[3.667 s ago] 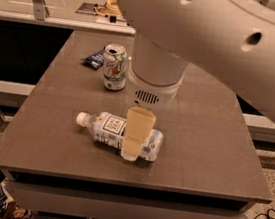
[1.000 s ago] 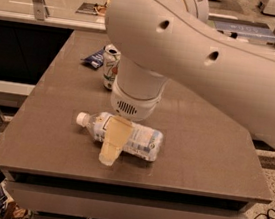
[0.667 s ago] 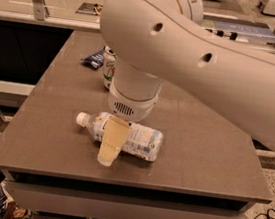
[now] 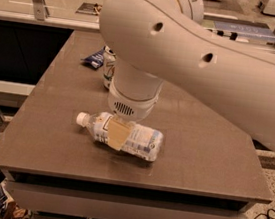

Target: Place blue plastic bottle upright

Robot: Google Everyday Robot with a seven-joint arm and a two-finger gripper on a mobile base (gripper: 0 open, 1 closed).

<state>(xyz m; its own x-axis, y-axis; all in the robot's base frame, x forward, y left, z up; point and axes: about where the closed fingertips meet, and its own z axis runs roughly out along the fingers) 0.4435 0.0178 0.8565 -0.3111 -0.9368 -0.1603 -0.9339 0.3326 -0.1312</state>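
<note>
Our tool (image 4: pixel 116 135) had dropped lower onto the middle of the blue plastic bottle (image 4: pixel 142 142), which still lay sideways on the tabletop (image 4: pixel 202 155), cap pointing left. We couldn't tell if the tool had clamped it yet, so standing it up looked still ahead of us.

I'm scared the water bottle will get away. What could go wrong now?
1. The blue plastic bottle lies on its side and is round, so it might roll out from under the gripper, which sits over its middle.
2. The can stands close behind the arm, so a swing while tipping the bottle up could knock it over.
</note>
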